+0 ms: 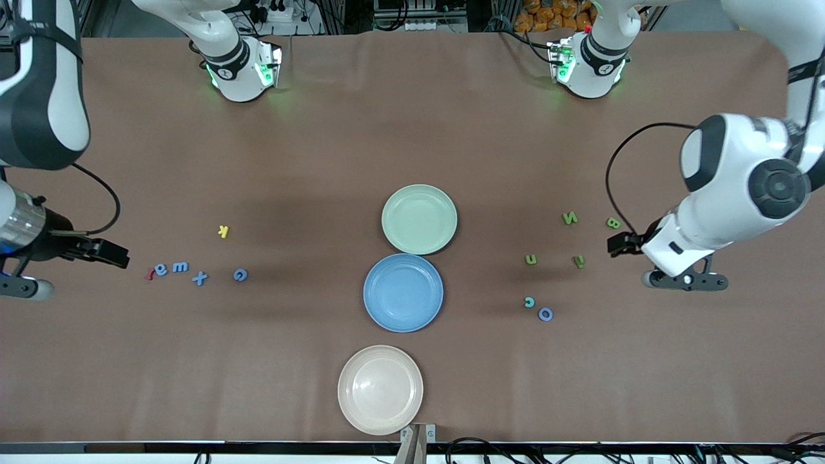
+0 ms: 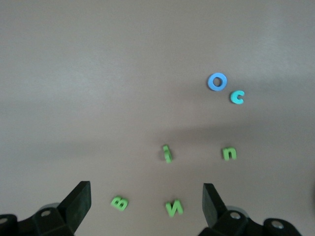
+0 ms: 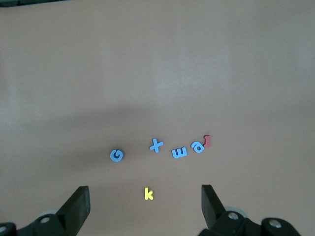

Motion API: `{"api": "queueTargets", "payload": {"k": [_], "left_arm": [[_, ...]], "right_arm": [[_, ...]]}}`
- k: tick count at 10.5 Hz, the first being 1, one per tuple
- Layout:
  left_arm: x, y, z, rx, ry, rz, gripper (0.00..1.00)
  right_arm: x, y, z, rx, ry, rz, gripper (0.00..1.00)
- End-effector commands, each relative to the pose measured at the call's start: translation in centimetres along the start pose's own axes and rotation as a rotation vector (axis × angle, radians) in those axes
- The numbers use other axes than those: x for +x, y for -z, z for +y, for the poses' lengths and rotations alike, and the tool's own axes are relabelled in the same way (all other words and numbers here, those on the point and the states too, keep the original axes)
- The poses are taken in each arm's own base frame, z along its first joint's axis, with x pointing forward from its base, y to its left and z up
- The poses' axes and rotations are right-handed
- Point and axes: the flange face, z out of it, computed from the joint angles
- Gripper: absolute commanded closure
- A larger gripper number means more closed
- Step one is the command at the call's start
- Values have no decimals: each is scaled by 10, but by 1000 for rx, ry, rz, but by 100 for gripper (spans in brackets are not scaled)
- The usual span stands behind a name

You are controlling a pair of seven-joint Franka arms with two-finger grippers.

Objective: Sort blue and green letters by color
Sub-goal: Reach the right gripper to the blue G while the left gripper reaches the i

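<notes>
Front view: the blue letters (image 1: 200, 278) lie at middle left of the frame and the green letters (image 1: 570, 218) at middle right on the tabletop (image 1: 412, 129), plates in the centre. They seem light, stiff and small; pinch across the sides.

Left wrist view: the left end effector (image 2: 146, 200) is released over the green ones.

Right wrist view: the right end effector (image 3: 145, 202) is released over the blue ones

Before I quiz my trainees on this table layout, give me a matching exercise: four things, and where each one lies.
Things:
1. green plate
2. beige plate
3. yellow k
4. green B

Places:
A. nearest the front camera
B. toward the right arm's end
C. toward the left arm's end
D. beside the blue plate, farther from the camera

Pairs: 1-D, 2-A, 3-B, 4-C
</notes>
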Motion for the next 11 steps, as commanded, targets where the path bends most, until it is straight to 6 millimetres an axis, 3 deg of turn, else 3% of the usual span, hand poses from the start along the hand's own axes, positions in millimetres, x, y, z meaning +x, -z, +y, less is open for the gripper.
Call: {"api": "queueTargets", "payload": {"k": [1,5,7,11], "left_arm": [[-12,-50,7,3,84,38,0],[-10,-96,26,-1,197,-14,0],[-12,-121,45,-9,267,-9,0],[-25,-157,49,-30,298,26,0]], "right_arm": [[16,-27,20,16,-18,-6,0],[28,-70,2,116,-146,-31,0],[24,-92,-25,95,-290,-61,0],[5,-167,-64,70,-557,-75,0]]}}
